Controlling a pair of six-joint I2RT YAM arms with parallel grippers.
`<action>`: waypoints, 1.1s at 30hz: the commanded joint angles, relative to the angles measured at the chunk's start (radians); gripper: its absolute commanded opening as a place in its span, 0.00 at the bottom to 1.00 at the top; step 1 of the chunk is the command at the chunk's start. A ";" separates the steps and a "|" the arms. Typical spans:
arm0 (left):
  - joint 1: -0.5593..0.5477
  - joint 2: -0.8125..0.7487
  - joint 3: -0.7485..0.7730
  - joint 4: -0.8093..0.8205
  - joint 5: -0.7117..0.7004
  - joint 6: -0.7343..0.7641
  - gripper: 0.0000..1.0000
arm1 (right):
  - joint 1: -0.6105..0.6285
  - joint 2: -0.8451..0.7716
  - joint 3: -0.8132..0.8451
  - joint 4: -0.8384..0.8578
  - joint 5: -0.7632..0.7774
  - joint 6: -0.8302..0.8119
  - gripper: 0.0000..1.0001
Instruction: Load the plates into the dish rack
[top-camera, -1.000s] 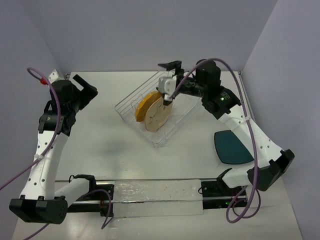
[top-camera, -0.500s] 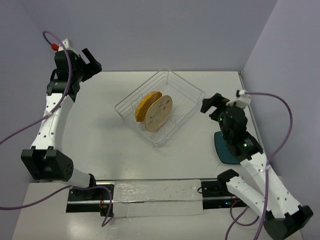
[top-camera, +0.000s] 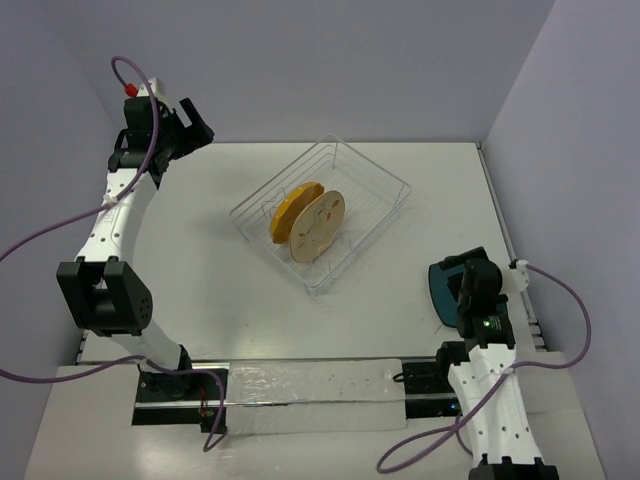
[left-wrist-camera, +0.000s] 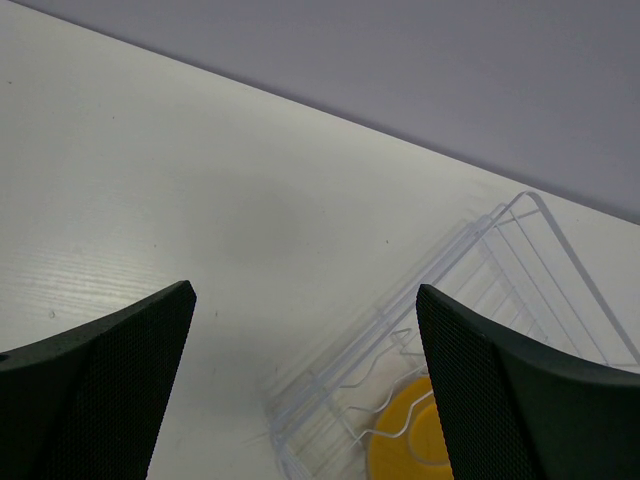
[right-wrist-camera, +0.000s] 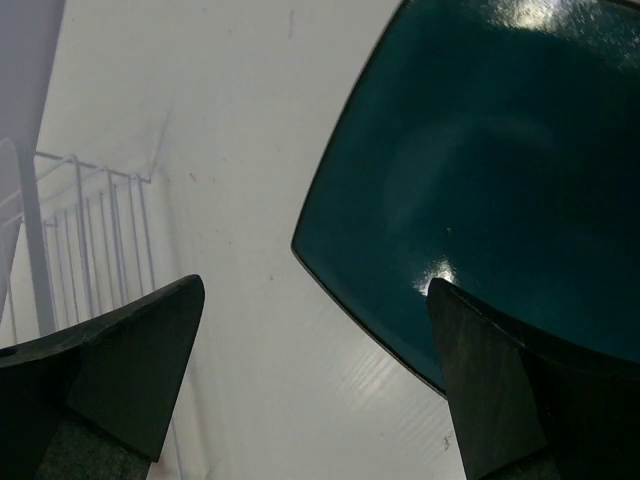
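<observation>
**Q:** Which step does this figure show?

**A:** The third and last plate. The orange-yellow plate (top-camera: 287, 212) and the beige plate (top-camera: 318, 229) stand on edge between the prongs of the dish rack (top-camera: 372, 162). The teal plate (right-wrist-camera: 500, 150) lies flat on the table, right of the rack and nearer my bases. My right gripper (right-wrist-camera: 315, 288) hangs over that plate's rack-side edge with its jaws spread wide and nothing in them. My left gripper (left-wrist-camera: 305, 292) is raised off the rack's far-left side, likewise spread and empty.

**Q:** What does the next move call for?

**A:** In my judgement, lowering the right gripper so one finger slips under the teal plate's rim. A flat plate offers little purchase, so the edge may need tipping up before I close, lift and carry it to a free slot in the rack.
</observation>
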 joint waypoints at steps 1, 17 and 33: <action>0.009 -0.013 0.023 0.066 0.029 0.038 0.99 | -0.172 -0.015 -0.024 -0.021 -0.105 -0.033 1.00; 0.010 -0.003 0.005 0.075 0.084 0.030 0.99 | -0.618 0.037 -0.066 -0.028 -0.303 -0.134 1.00; 0.010 0.033 0.051 0.030 0.063 0.043 0.99 | -0.870 0.119 -0.073 -0.052 -0.252 -0.107 1.00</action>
